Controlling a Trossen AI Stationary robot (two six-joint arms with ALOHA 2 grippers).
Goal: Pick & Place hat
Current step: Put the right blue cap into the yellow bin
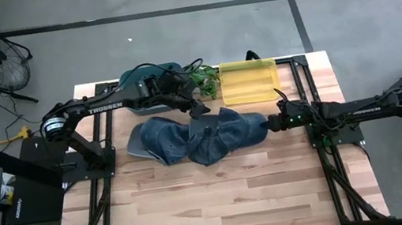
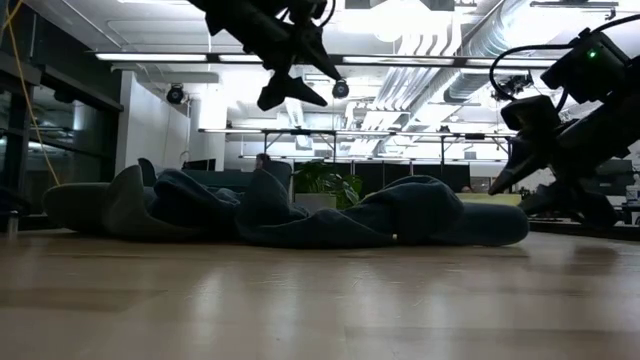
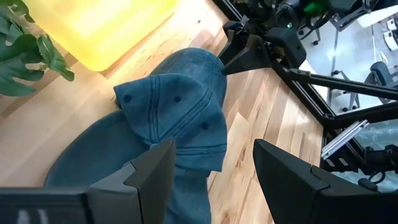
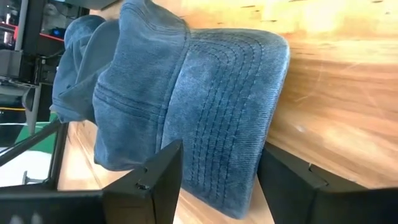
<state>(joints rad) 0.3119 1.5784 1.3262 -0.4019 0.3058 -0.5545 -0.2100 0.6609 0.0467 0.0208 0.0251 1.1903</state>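
High view: three denim hats (image 1: pixel 196 135) heaped beside one yellow bin (image 1: pixel 248 81).

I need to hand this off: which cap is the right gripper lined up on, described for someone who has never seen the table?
On the wooden table, find the yellow bin at the far edge. Just in front of it lies a heap of blue denim caps. The one you want is the cap at the right end, its stitched brim pointing at the open right gripper, which is level with it.

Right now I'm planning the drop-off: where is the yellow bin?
High view: the yellow bin sits at the table's far edge, right of the plant, behind the denim caps.
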